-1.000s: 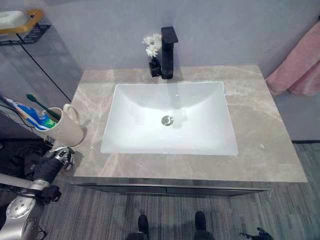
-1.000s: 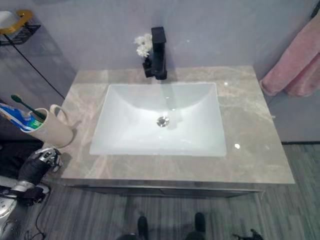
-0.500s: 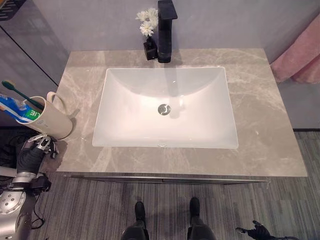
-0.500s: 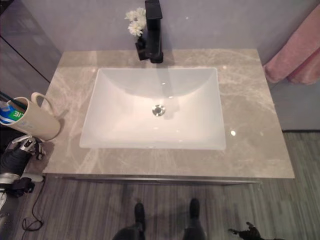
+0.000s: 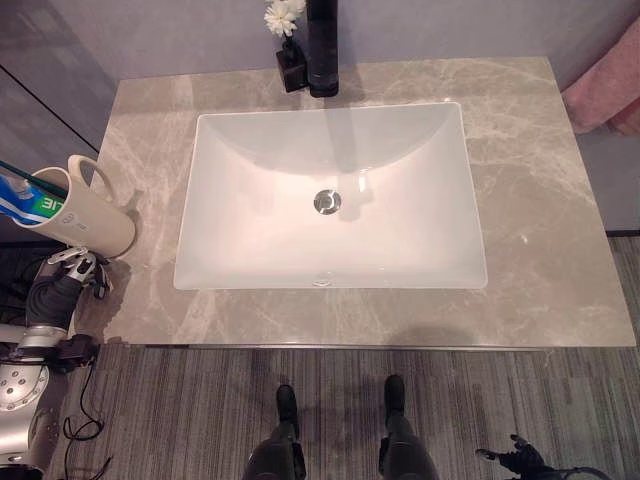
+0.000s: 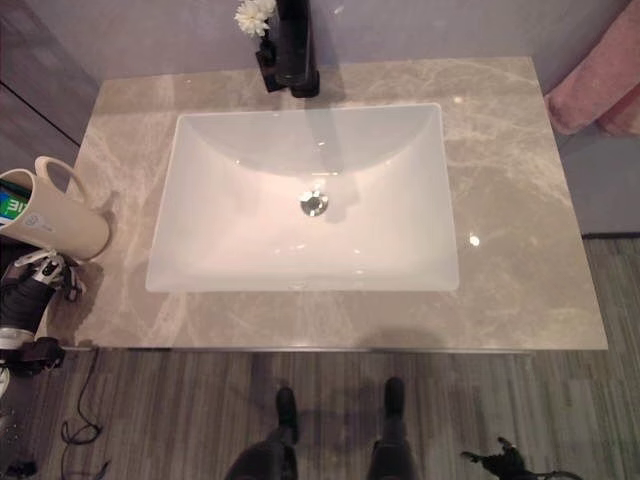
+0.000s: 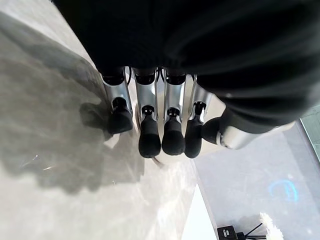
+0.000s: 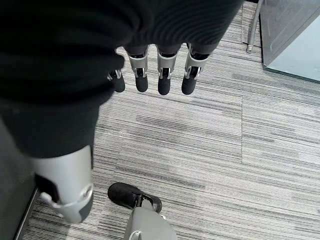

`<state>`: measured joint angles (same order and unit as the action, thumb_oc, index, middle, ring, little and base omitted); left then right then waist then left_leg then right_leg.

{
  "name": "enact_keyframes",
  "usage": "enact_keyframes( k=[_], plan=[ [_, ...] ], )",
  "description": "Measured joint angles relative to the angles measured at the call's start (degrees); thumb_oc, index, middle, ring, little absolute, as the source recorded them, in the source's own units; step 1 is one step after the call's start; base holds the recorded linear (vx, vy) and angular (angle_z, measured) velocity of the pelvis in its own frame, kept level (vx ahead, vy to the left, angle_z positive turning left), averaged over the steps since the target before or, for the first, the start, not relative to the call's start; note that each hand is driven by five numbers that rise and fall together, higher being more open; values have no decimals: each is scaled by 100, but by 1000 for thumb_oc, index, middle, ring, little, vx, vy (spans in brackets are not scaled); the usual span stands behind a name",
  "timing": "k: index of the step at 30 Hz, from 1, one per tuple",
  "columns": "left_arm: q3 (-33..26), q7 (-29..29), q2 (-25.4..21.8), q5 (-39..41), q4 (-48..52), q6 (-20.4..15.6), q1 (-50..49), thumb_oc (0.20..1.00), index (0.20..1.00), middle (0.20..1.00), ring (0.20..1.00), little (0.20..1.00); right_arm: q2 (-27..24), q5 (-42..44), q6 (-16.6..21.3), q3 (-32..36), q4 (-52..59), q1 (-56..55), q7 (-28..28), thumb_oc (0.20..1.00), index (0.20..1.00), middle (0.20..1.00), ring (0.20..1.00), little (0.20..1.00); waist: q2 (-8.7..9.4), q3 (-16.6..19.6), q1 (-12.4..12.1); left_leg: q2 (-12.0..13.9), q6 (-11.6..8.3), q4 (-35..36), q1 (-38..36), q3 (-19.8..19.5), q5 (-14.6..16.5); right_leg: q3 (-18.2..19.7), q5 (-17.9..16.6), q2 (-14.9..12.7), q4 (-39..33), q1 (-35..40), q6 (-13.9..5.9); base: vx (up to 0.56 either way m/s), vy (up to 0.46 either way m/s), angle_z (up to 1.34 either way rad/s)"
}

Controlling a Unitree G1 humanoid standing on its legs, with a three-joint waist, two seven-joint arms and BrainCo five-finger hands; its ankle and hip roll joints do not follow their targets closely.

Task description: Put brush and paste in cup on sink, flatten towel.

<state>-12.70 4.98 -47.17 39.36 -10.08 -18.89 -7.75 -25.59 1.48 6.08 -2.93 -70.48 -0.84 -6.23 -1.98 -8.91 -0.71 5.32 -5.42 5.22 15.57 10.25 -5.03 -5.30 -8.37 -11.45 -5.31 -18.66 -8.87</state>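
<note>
A cream cup (image 5: 88, 212) with a handle stands at the left edge of the grey marble countertop (image 5: 530, 250). A blue-and-green toothpaste tube (image 5: 24, 198) and a green toothbrush (image 5: 18, 171) stick out of its mouth to the left. My left hand (image 5: 66, 274) hovers just in front of the cup, at the counter's edge. In the left wrist view its fingers (image 7: 150, 136) hang relaxed over the marble and hold nothing. My right hand (image 5: 512, 457) hangs low at the lower right, fingers (image 8: 165, 80) loose above the floor. A pink towel (image 5: 608, 88) hangs bunched at the far right.
A white rectangular basin (image 5: 400, 250) is sunk into the middle of the counter. A black faucet (image 5: 322, 50) and a small dark vase of white flowers (image 5: 284, 28) stand behind it. Grey striped flooring (image 5: 180, 420) lies in front of the counter.
The camera has tipped downward, so the whole scene has shifted and the shelf at the upper left has left the picture. My left hand stays close in front of the cup.
</note>
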Motion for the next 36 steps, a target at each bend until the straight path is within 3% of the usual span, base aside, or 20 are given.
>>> enact_keyframes(
  k=[17, 36],
  plan=[
    [44, -273, -261, -174, -178, -184, 914, 200, 200, 200, 200, 200, -22, 116, 37, -121, 159, 238, -14, 1000, 1000, 1000, 1000, 1000, 36, -243, 151, 8, -2, -2, 240, 12, -26, 17, -61, 17, 43, -246, -4, 11, 2, 0],
    [-10, -229, -211, -224, -157, -86, 312, 200, 200, 200, 200, 200, -89, 108, 31, -123, 140, 281, -10, 1000, 1000, 1000, 1000, 1000, -22, -183, 34, 9, -1, -2, 37, -28, -40, -14, -63, 9, 42, -21, 1, 1, -2, 1]
  ],
)
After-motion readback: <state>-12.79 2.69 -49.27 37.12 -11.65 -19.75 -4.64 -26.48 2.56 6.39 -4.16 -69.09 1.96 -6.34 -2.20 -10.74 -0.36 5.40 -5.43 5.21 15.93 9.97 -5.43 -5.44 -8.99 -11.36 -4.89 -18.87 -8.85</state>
